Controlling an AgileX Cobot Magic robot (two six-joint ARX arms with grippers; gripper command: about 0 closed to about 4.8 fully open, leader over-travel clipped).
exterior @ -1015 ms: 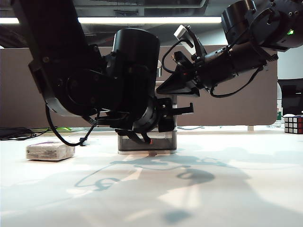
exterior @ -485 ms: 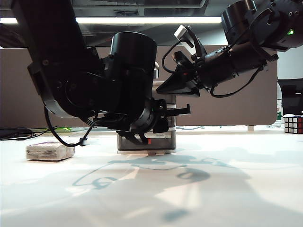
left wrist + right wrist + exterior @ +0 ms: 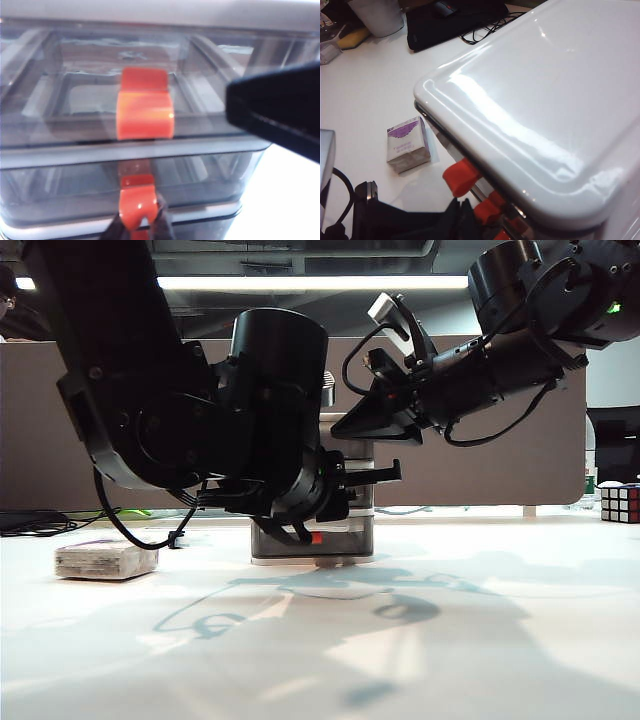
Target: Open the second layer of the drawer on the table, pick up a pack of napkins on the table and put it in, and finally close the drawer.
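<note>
At the front of the drawer, the second layer's tab is being pinched by the left gripper. Above the cabinet's top, the right gripper is being held; its fingers are shut on nothing. Well left, the pack of napkins is lying on the table.

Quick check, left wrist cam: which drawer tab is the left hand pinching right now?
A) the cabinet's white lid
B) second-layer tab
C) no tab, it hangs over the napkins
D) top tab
B: in the left wrist view the left hand has its dark fingertips closed on either side of the red-orange tab of the second layer, while the top tab above it is untouched.
</note>
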